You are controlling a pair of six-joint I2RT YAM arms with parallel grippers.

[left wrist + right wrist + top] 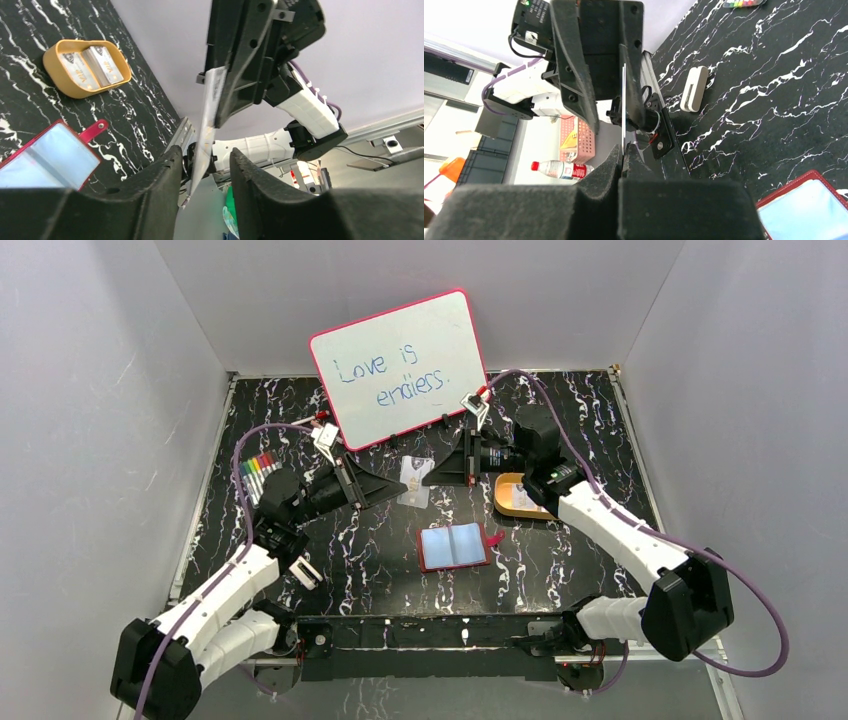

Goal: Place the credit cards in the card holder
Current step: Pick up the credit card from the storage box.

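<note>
Top external: right hand (428, 478) clenched on card's (415, 472) 3 o'clock edge, left hand (402, 490) released astride its 9 o'clock edge; open holder (453, 546) at 6 o'clock, apart.

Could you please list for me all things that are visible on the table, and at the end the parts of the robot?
Table: one, black with white veins, under everything.
Whiteboard: one, pink frame, blue writing, leaning at the back.
Markers: one set, mixed colours, left side.
Block: one, white, near left.
Tray: one, yellow-orange, right side.
Cards: three, whitish; one held in the air at the centre, two in the tray.
Card holder: one, dark red, pale blue inside, lying open near centre.
Left gripper: black, open around the card.
Right gripper: black, shut on the card.
</note>
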